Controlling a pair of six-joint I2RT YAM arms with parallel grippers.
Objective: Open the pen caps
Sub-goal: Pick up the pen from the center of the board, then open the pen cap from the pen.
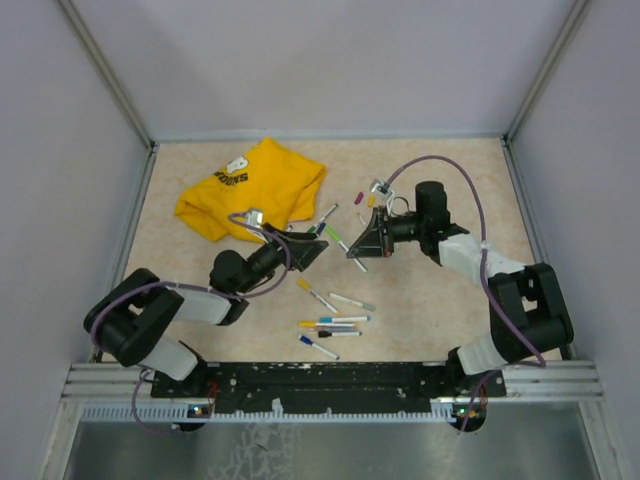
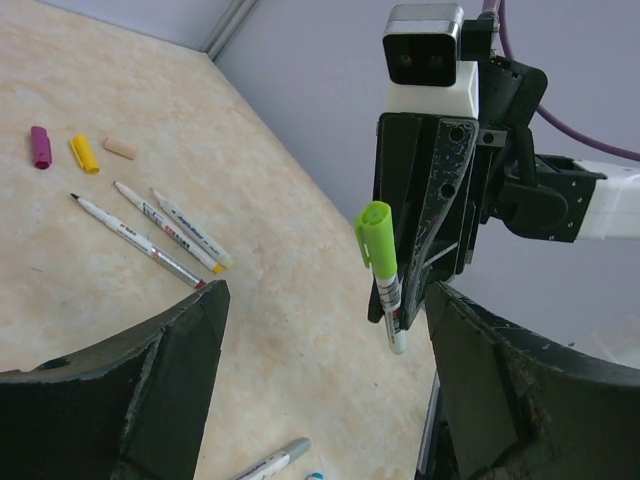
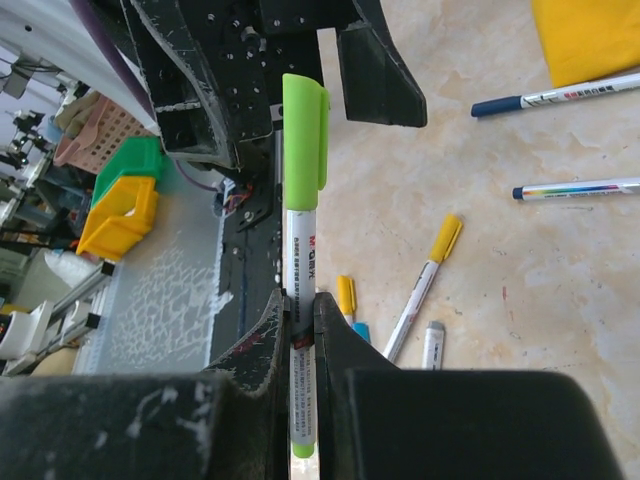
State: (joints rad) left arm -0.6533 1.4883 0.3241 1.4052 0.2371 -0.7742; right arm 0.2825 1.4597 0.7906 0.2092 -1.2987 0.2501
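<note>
Right gripper [image 3: 300,318] pinches the pen [image 3: 300,265] at frame centre, green cap [image 3: 303,135] pointing up. Left gripper [image 2: 325,300], jaws spread, faces it. Uncapping step: next, close on the cap and pull straight off.

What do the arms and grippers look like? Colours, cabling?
Black joints and white links on the left arm and right arm. A purple cable loops along each. Black, scuffed wedge fingers on the left gripper and right gripper. White-and-silver camera on the right wrist.

Lab test cell: grey panel walls [image 1: 300,60], aluminium rail [image 1: 100,386], plastic storage bins [image 3: 120,205]
</note>
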